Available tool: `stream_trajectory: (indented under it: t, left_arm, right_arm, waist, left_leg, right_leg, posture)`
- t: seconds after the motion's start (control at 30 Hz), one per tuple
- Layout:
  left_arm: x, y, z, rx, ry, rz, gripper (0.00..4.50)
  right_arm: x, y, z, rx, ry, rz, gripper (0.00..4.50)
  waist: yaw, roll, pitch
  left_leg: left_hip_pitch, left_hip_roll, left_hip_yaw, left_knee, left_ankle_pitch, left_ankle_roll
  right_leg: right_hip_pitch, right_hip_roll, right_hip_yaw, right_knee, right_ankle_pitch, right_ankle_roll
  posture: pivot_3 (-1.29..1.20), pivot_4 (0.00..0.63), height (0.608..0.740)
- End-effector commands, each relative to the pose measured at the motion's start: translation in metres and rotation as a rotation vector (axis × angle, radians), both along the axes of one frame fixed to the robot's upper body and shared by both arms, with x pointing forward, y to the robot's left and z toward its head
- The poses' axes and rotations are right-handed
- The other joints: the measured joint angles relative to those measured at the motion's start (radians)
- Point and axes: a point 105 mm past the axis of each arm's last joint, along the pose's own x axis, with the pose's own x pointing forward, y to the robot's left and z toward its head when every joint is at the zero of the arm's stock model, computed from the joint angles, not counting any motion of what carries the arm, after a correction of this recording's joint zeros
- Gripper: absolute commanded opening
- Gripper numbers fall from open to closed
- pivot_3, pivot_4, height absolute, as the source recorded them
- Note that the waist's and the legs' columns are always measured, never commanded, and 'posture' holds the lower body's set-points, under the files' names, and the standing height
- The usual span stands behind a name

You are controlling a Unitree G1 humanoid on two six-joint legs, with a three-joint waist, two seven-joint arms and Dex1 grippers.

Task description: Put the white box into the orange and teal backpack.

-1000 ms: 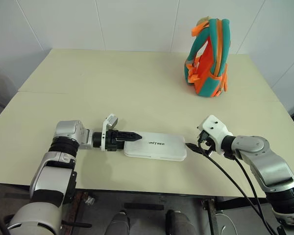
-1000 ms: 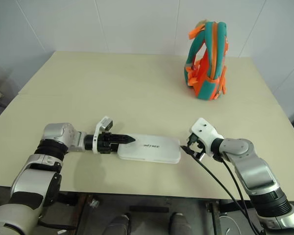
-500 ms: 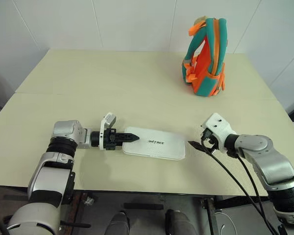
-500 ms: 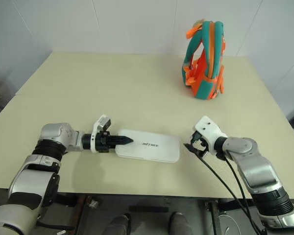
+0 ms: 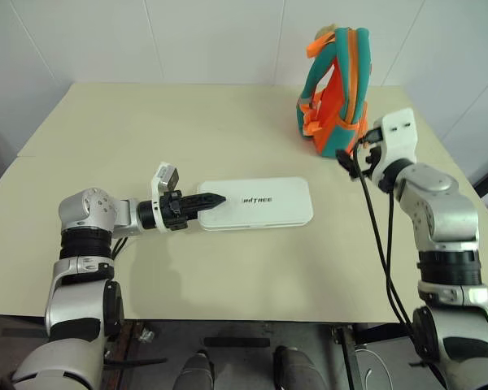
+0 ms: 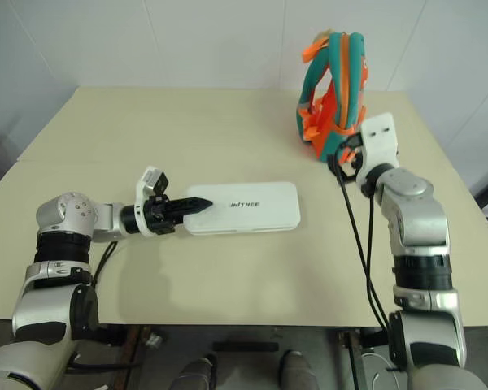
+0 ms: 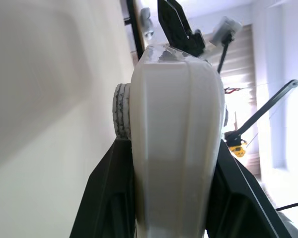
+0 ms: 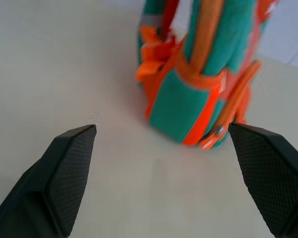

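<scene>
Both arms have been moved: the box (image 5: 256,203), clamped at its left end by the left gripper (image 5: 212,199), is raised off the near table (image 5: 106,130), while the right gripper (image 5: 350,162), spread wide, is brought beside the far-right backpack (image 5: 337,89) for opening.

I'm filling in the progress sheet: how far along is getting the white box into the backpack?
Done: the left gripper is shut on one end of the white box. In hand: the right gripper, open, is beside the orange and teal backpack, which stands upright near the table's far edge. Left: opening the backpack, carrying the box across and putting it inside.
</scene>
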Motion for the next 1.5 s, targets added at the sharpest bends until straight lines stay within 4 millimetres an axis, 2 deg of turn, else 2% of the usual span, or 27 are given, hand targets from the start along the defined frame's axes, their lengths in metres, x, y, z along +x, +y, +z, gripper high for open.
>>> stream_trajectory:
  t: [0.03,0.17,0.5,0.73,1.13,1.17,1.2,1.5]
  left_arm:
    - [-0.007,0.001,0.013,-0.06,-0.049,0.002,1.25]
    - [-0.009,0.001,0.013,-0.071,-0.067,0.022,1.25]
    - [-0.015,0.002,0.01,-0.079,-0.081,0.056,1.25]
    - [-0.018,0.004,0.009,-0.073,-0.084,0.082,1.25]
    - [-0.018,0.004,0.01,-0.063,-0.09,0.103,1.25]
    - [-0.018,0.004,0.011,-0.063,-0.09,0.104,1.25]
    - [-0.018,0.004,0.011,-0.062,-0.09,0.104,1.25]
    - [-0.018,0.003,0.012,-0.06,-0.097,0.113,1.25]
  right_arm:
    - [0.014,-0.015,0.017,0.075,-0.081,-0.095,4.5]
    - [0.027,-0.015,0.026,0.118,-0.14,-0.12,4.5]
    - [0.046,0.004,0.04,0.181,-0.206,-0.046,4.5]
    - [0.054,0.018,0.035,0.179,-0.172,-0.017,4.5]
    - [0.059,0.024,0.03,0.192,-0.146,-0.036,4.5]
    - [0.06,0.025,0.028,0.198,-0.139,-0.04,4.13]
    - [0.06,0.025,0.027,0.205,-0.136,-0.043,3.98]
    - [0.061,0.03,0.022,0.218,-0.117,-0.039,1.05]
  waist:
    - [0.0,0.0,0.0]
    - [-0.001,0.0,0.0]
    - [-0.009,0.0,0.0]
    - [-0.021,0.0,0.0]
    - [-0.026,0.0,0.0]
    - [-0.026,0.0,0.0]
    - [-0.026,0.0,0.0]
    - [-0.028,0.0,0.0]
  left_leg:
    - [0.0,0.0,0.0,0.0,0.0,0.0]
    - [0.0,0.0,0.0,-0.002,0.001,-0.001]
    - [0.0,0.0,0.001,-0.003,0.001,-0.002]
    - [0.0,0.0,0.001,-0.002,0.002,-0.004]
    - [0.0,0.0,0.001,-0.003,0.005,-0.009]
    - [0.0,0.0,0.001,-0.003,0.005,-0.009]
    - [0.0,0.0,0.001,-0.003,0.005,-0.009]
    - [0.001,0.0,0.001,-0.003,0.005,-0.01]
  right_leg:
    - [0.0,0.0,0.001,0.0,0.0,0.0]
    - [-0.001,0.0,0.001,0.0,0.0,0.0]
    - [-0.001,0.0,0.002,-0.001,0.0,0.0]
    - [-0.001,0.0,0.003,-0.001,0.0,0.001]
    - [-0.001,0.001,0.003,0.0,0.0,0.001]
    - [-0.001,0.001,0.003,0.0,0.0,0.001]
    - [-0.001,0.001,0.003,0.0,0.0,0.001]
    - [-0.001,0.001,0.004,0.0,0.0,0.001]
  posture:
    - [0.0,0.15,0.74]
    - [0.0,0.15,0.74]
    - [0.0,0.15,0.74]
    - [0.0,0.15,0.74]
    - [0.0,0.15,0.74]
    - [0.0,0.15,0.74]
    - [0.0,0.15,0.74]
    - [0.0,0.15,0.74]
